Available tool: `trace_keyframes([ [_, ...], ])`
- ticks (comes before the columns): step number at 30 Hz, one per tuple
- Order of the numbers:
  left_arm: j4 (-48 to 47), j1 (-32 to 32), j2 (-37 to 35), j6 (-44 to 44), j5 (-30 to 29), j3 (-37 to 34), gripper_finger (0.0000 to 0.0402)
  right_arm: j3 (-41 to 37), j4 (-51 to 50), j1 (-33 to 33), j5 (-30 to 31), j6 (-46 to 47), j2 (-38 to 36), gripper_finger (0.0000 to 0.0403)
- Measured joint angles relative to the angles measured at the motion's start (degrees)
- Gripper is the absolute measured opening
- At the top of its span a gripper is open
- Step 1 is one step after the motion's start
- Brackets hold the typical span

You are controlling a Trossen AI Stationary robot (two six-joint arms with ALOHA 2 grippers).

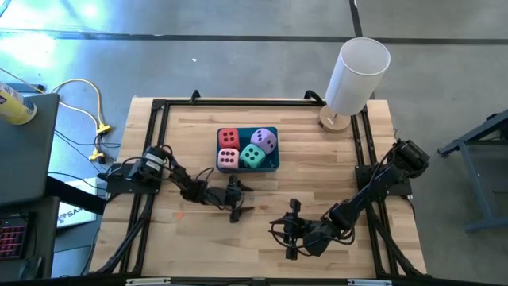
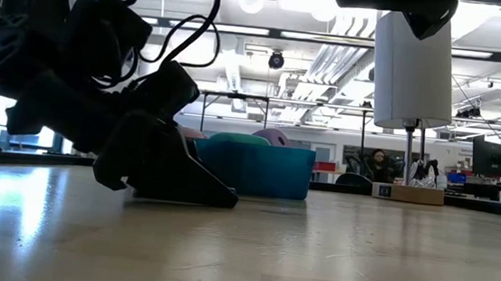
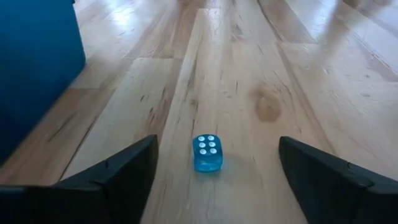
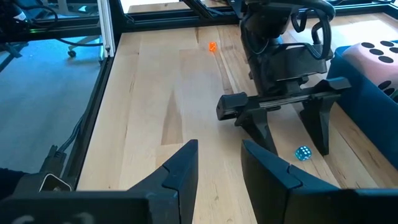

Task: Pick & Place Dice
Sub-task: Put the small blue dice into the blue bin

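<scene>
Left gripper (image 4: pixel 297 134) sits low on the worktop (image 1: pixel 317 171), fingers (image 3: pixel 118 177) spread wide around a tiny blue die (image 3: pixel 208 152), not touching it. Four big dice (image 1: pixel 246 148) fill the blue bin (image 1: pixel 275 163) just beyond; right gripper (image 4: pixel 219 163) hovers nearby, fingers slightly parted, empty

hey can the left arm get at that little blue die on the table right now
Probably yes. The left tool stands open with the small blue die on bare wood between its fingers, nothing else between them. The blue bin sits off to one side, clear of the die.
</scene>
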Motion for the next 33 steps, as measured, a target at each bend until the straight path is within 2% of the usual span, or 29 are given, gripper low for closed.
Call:
trace_keyframes([
  [18, -0.81, 0.28, 0.01, -0.62, -0.68, -0.09, 0.0188, 0.00, 0.00, 0.00, 0.00, 0.36, 0.00, 0.0111],
  [31, -1.04, -0.59, 0.07, -2.58, -0.66, -0.11, 0.0046, 0.00, -0.02, 0.00, -0.15, 0.41, -0.01, 0.0111],
  [33, -1.06, -0.75, 0.07, -3.83, -0.72, -0.11, 0.0043, 0.00, -0.02, 0.00, -0.17, 0.39, 0.00, 0.0111],
])
